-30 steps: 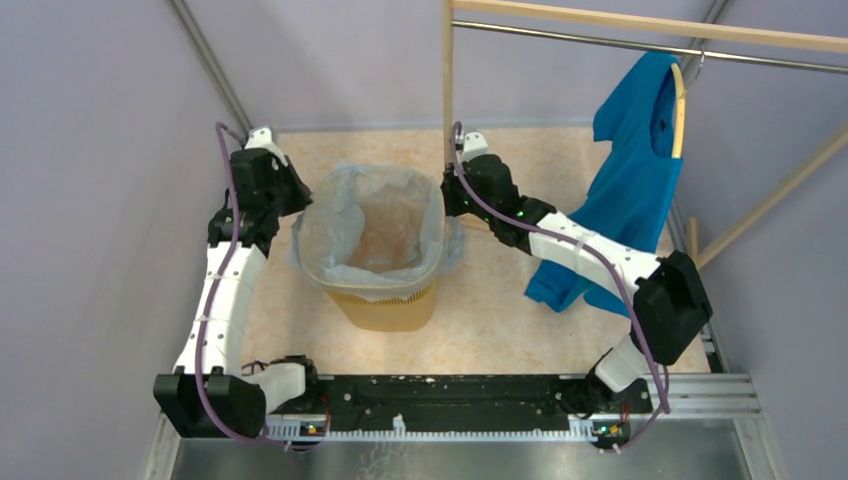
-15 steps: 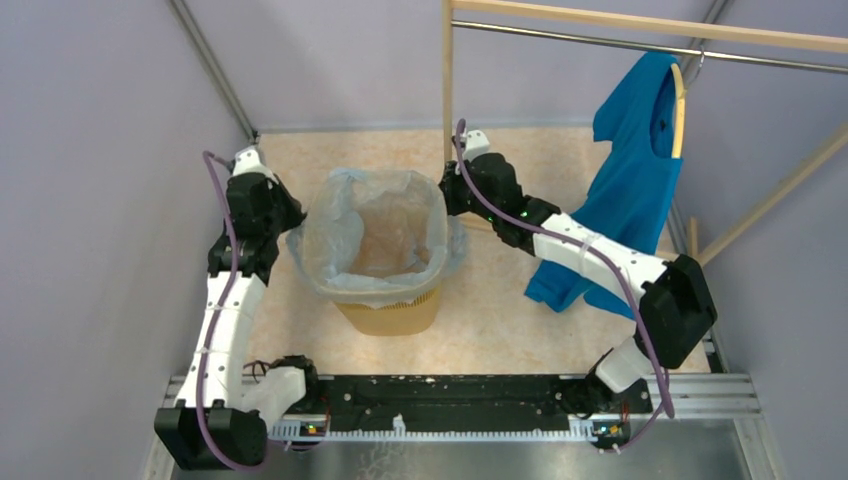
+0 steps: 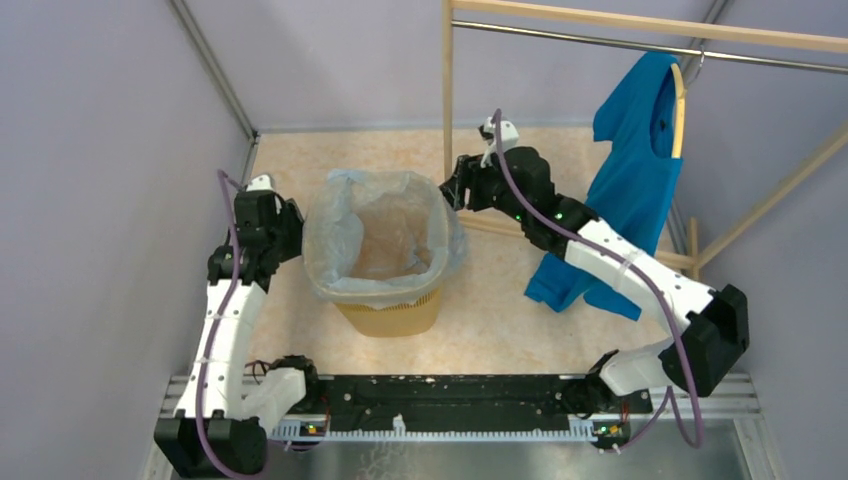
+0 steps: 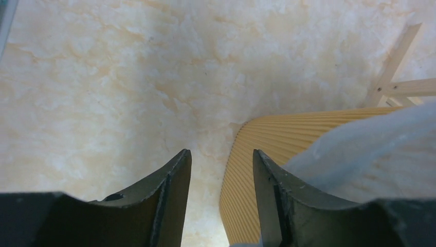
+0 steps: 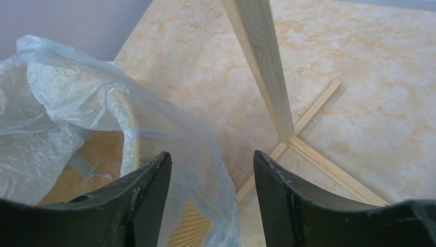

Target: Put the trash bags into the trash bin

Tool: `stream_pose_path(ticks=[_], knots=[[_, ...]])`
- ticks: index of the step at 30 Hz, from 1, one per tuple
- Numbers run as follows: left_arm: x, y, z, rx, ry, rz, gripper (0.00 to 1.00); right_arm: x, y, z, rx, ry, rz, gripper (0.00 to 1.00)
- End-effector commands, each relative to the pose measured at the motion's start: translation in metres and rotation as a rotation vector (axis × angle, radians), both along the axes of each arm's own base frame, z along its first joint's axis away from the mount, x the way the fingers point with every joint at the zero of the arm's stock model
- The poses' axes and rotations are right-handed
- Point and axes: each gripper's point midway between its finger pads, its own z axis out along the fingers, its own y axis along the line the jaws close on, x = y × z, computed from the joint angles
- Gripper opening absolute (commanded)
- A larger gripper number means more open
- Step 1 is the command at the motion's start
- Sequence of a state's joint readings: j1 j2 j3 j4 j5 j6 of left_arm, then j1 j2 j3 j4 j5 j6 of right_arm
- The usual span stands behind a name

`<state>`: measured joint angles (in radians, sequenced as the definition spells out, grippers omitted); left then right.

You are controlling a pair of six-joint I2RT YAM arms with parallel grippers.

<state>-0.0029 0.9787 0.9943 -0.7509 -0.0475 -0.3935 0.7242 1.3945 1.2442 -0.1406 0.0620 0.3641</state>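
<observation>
Well, the thin, floppy bag (image 3: pixel 335 225) is lining the bin (image 3: pixel 390 312), its slippery edge spilling over the rim, where the left gripper (image 4: pixel 220 153) and right gripper (image 5: pixel 211 154), hovering open and empty alongside, would best be pinching it

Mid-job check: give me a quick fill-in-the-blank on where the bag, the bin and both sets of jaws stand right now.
1. The trash bag is draped over the trash bin's ___.
2. The left jaws, beside the bin, are ___ and grip nothing.
3. Just past the open right jaws rises a ___ post.
4. The blue shirt hangs on the ___ arm's side.

Missing words: rim; open; wooden; right.
</observation>
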Motion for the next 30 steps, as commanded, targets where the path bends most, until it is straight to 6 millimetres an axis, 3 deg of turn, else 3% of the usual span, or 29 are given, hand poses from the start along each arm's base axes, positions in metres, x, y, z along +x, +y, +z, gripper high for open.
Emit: stream_pose_path(ticks=[1, 5, 9, 16, 20, 26, 28, 30], knots=[[-0.016, -0.002, 0.021, -0.013, -0.046, 0.008, 0.57, -0.017, -0.021, 0.025, 0.063, -0.002, 0.009, 0.64], [-0.030, -0.006, 0.008, -0.045, -0.021, 0.012, 0.62, -0.034, -0.025, 0.018, 0.114, 0.051, 0.042, 0.77], [-0.038, -0.017, -0.008, -0.108, 0.014, -0.009, 0.58, -0.046, -0.027, 0.000, 0.147, 0.115, 0.064, 0.79], [-0.047, -0.029, -0.016, -0.169, 0.012, -0.033, 0.55, -0.059, -0.026, -0.029, 0.167, 0.188, 0.093, 0.80], [-0.045, -0.032, -0.017, -0.191, -0.008, -0.036, 0.43, -0.065, -0.009, -0.045, 0.221, 0.230, 0.170, 0.73], [-0.039, -0.036, -0.025, -0.223, 0.001, -0.035, 0.19, -0.059, 0.006, -0.058, 0.245, 0.261, 0.201, 0.53], [-0.040, -0.038, -0.034, -0.248, 0.033, -0.011, 0.05, -0.058, 0.007, -0.059, 0.249, 0.265, 0.201, 0.43], [-0.043, -0.046, -0.050, -0.302, 0.090, -0.013, 0.00, -0.057, 0.008, -0.057, 0.253, 0.264, 0.200, 0.34]])
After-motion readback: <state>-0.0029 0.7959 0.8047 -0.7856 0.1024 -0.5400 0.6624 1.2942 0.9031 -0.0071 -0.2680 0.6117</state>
